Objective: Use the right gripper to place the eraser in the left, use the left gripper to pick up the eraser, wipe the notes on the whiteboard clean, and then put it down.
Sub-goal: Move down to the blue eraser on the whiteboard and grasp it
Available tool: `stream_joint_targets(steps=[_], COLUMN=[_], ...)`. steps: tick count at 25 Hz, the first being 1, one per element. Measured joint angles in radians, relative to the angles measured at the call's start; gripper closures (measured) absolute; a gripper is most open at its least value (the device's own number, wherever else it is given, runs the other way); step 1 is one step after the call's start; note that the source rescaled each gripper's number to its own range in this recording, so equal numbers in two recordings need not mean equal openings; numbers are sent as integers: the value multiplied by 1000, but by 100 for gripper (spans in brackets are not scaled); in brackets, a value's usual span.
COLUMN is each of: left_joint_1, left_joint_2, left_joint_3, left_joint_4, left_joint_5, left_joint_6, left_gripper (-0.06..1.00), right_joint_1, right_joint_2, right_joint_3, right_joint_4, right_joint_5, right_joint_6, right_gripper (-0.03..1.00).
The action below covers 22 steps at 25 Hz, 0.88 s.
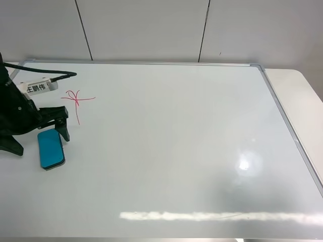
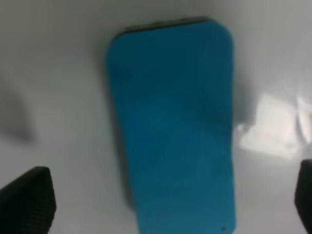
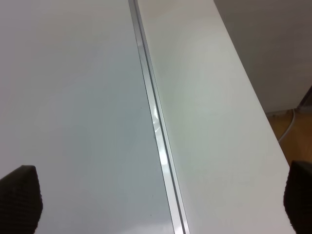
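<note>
Chinese-lettered white tag (image 1: 38, 86) on left arm (image 1: 15, 118). Left gripper (image 2: 163, 200) spread wide astride eraser (image 2: 170, 122), empty. Only in wrist view: right gripper (image 3: 158, 197) agape, empty, over whiteboard (image 3: 73, 97) frame (image 3: 157, 124).

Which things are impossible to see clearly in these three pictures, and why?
Left gripper: its arm is cut off by the left edge of the exterior high view.
Right gripper: absent from the exterior high view; the right wrist view shows only two fingertips.
Eraser: the left wrist view is blurred, and the picture's edge cuts off one end.
</note>
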Motion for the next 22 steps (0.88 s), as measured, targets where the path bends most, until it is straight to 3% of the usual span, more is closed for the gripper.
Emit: stream_joint_targets(steps=[16,18,19,22], left_joint_1=[-35,-35,-35,-35], left_joint_2=[57,57,57,57], left_joint_3=[0,0,0,0], left_joint_4=[29,32,33,49], left_joint_5=[-62,-64,-72,-92], left_joint_6=[-10,-13,-18,-32], left_gripper=[-3,13,28,88], right_joint_1=[0,0,0,0], right_joint_2=[0,0,0,0], right_joint_3=[0,0,0,0], right_joint_4=[0,0,0,0], right_joint_5=[0,0,0,0], right_joint_6=[0,0,0,0], right_gripper=[-3,-3,-3,-3])
